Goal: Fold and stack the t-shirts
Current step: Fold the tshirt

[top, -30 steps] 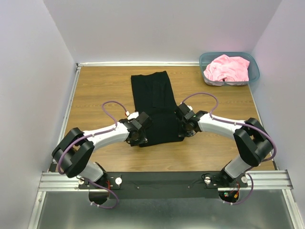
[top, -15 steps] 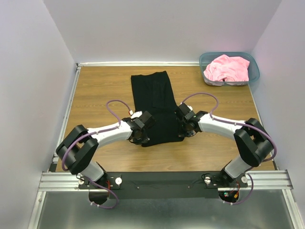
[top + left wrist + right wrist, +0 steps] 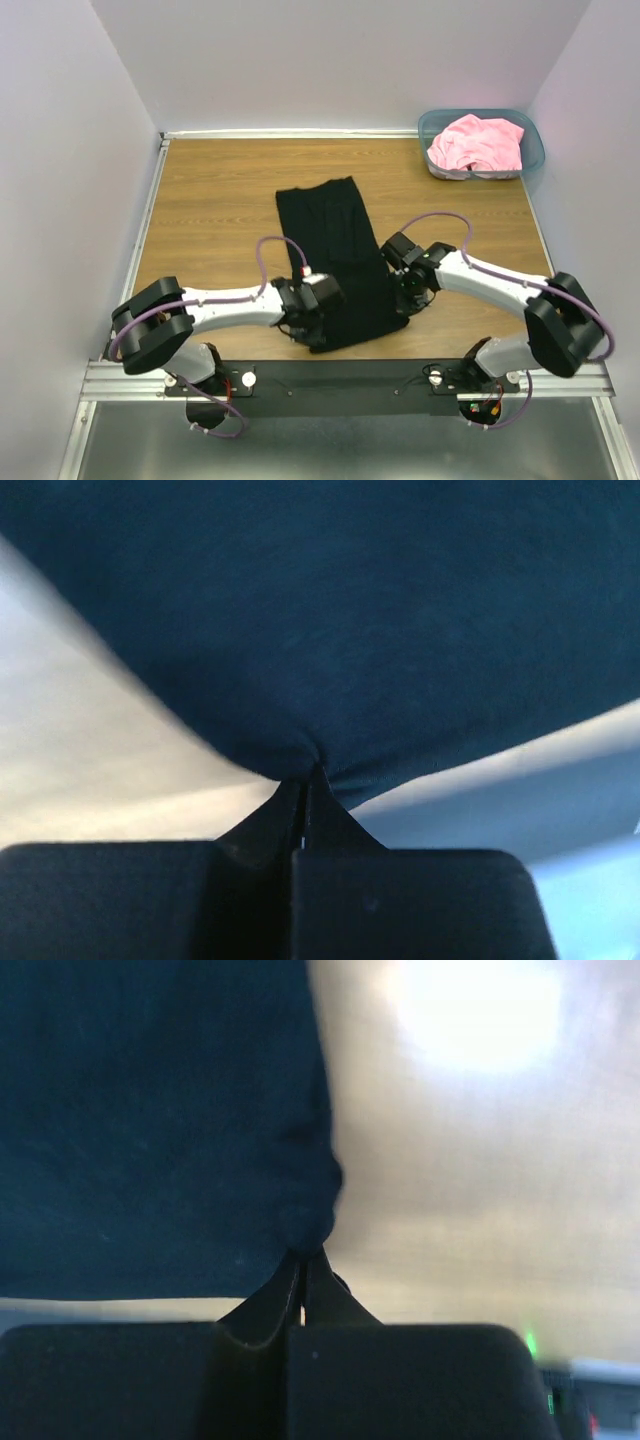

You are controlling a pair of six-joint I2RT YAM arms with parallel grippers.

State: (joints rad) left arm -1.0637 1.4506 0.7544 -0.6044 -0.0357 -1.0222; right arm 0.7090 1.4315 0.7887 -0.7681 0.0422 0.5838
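On the brown tabletop, my left claw and right claw are both pinched shut on the black shirt.

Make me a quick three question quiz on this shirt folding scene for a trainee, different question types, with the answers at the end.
1. True or false: the pink t-shirt lies bunched in the teal bin.
2. What are the fingers of the left gripper shut on? A) the black t-shirt; B) the bin's rim; C) nothing.
3. How many grippers pinch the black t-shirt?
Key: 1 true. 2 A. 3 two; the right gripper pinches it as well.
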